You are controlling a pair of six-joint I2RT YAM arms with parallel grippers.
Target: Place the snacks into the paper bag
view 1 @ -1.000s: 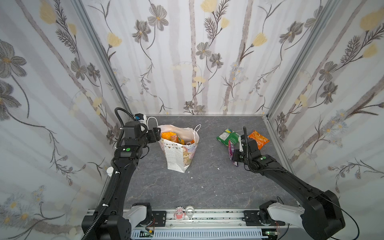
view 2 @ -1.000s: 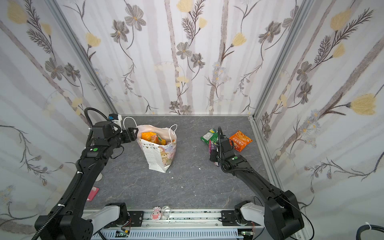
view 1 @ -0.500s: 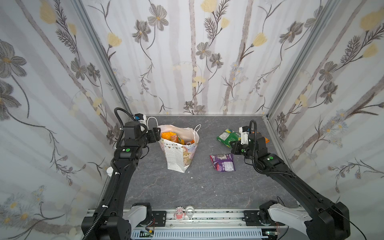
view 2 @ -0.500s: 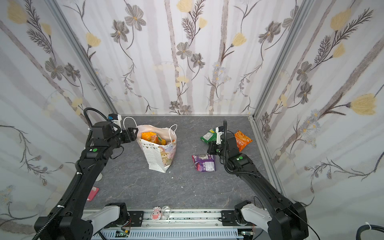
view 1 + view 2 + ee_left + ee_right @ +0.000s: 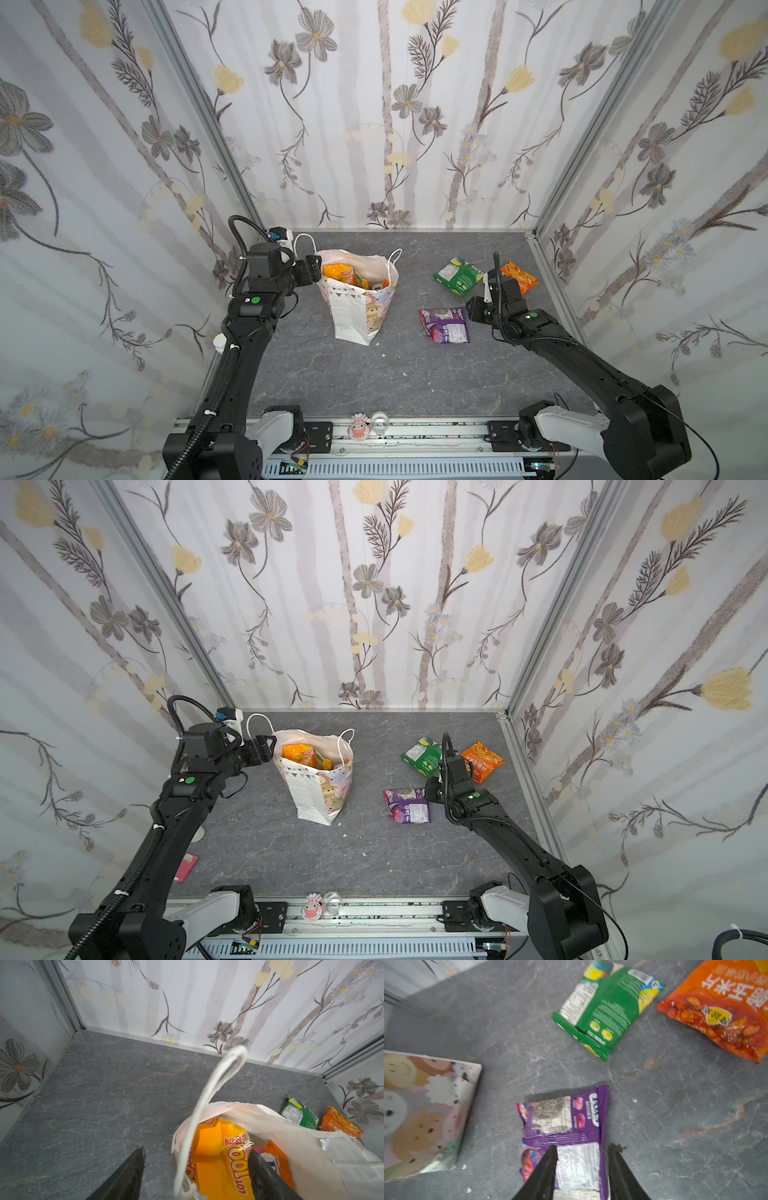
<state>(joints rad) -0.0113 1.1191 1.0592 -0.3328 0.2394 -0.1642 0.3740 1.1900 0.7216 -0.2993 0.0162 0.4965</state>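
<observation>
In both top views my left arm (image 5: 245, 357) (image 5: 166, 837) rose from the near rail, elbow bent, its wrist level and turned toward the bag (image 5: 357, 307) (image 5: 320, 787). My left jaws sat at the bag's left rim. The bag stood on the counter (image 5: 374, 374) with its mouth open and a yellow packet (image 5: 340, 274) showing inside. My right arm (image 5: 582, 357) (image 5: 511, 837) stretched low from the rail toward the middle, wrist tipped down. My right jaws were just beside the right edge of the purple packet (image 5: 445, 325) (image 5: 407, 805), which lay flat on the counter well apart from the bag. Farther back lay the green packet (image 5: 457, 276) (image 5: 419, 755) and the orange packet (image 5: 519, 277) (image 5: 484, 760), near each other.

In the left wrist view my left jaws were spread wide. One jaw stood over bare counter (image 5: 104, 1095), the other over the yellow packet (image 5: 218, 1153) inside the bag (image 5: 291, 1132). The bag's rim and its looped handle (image 5: 209, 1088) were between them, and nothing was pinched.

In the right wrist view, which was blurred, my right jaws were spread over the near end of the purple packet (image 5: 566, 1118). They held nothing, and I could not tell whether they touched it. The green packet (image 5: 608, 1007) and orange packet (image 5: 726, 1007) lay beyond, the bag (image 5: 425, 1105) off to one side.
</observation>
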